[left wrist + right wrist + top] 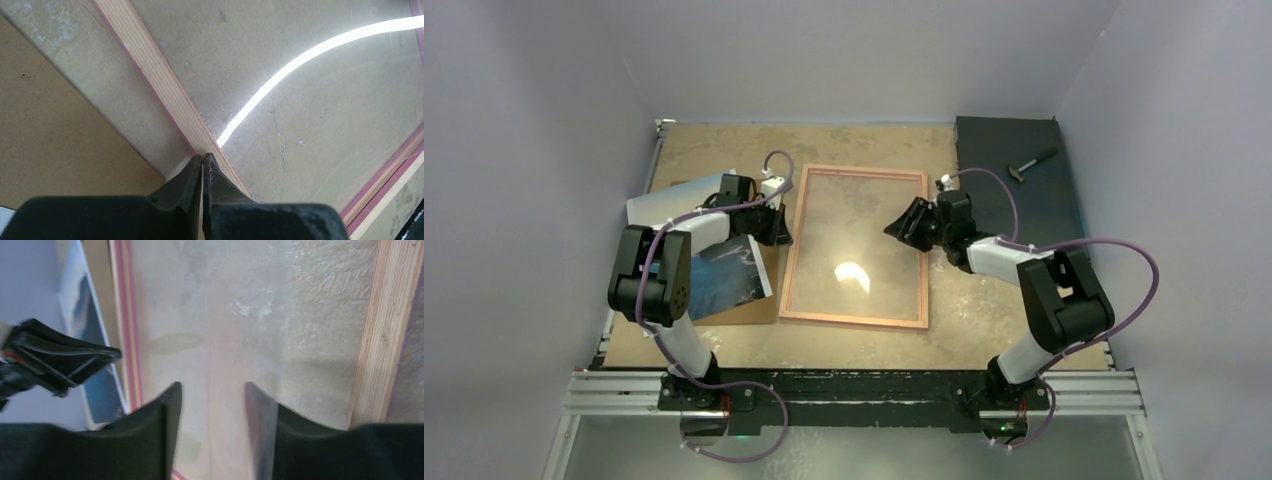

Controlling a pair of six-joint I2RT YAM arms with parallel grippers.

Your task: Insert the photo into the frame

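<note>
The frame (854, 320) lies flat in the middle of the table, pale wood side up, with a light glare on its clear pane. The photo (724, 275), dark blue with a white border, lies left of it on a brown backing board (749, 310), partly hidden under my left arm. My left gripper (782, 228) is shut, its tips (202, 157) resting on the frame's left rim (160, 80) with nothing between them. My right gripper (902, 228) hangs open and empty (212, 390) over the pane, just inside the right rim (385, 330). The photo's blue edge (105, 387) shows beyond the left rim.
A small hammer (1032, 165) lies on a dark mat (1004, 200) at the back right. The backing board (60, 140) lies close along the frame's left side. Grey walls close in the table on three sides.
</note>
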